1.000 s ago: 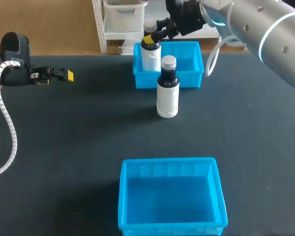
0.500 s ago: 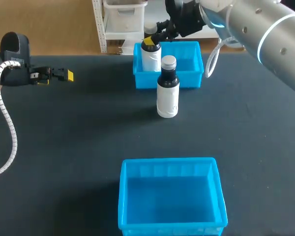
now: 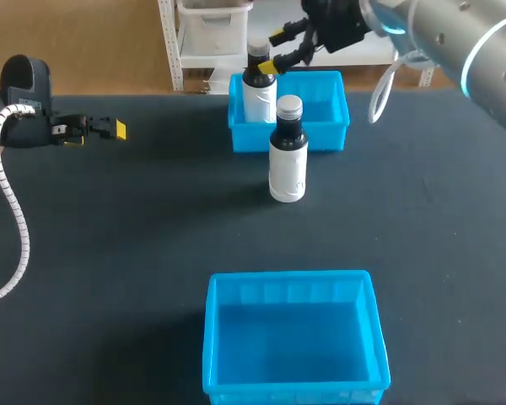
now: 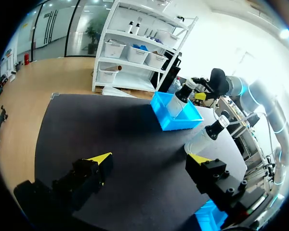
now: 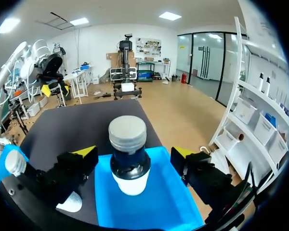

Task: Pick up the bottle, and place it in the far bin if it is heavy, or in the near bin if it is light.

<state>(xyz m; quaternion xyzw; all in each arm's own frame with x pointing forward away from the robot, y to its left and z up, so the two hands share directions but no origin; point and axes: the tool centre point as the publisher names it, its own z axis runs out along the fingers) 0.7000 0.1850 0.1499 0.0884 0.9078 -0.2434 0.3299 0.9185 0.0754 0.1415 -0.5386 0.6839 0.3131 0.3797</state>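
Change: the right gripper (image 3: 274, 51) has let go of the bottle (image 3: 258, 89) and drawn back, up and to the right of its cap; a second ago its fingers sat at the cap. The bottles, the bins and the left arm have stayed put.
Right gripper: released, fingers spread. In the right wrist view the cap shows between them with a gap on each side.
Bottle: upright in the left part of the far bin (image 3: 320, 135), white body, dark neck, grey cap.
Second bottle (image 3: 287, 160): upright on the dark table (image 3: 110, 253), just in front of the far bin.
Near bin (image 3: 291, 392): at the table's near edge, well apart from both bottles.
Left gripper (image 4: 149, 159): released, fingers wide apart, holding nothing, at the table's left side, far from the bottles.
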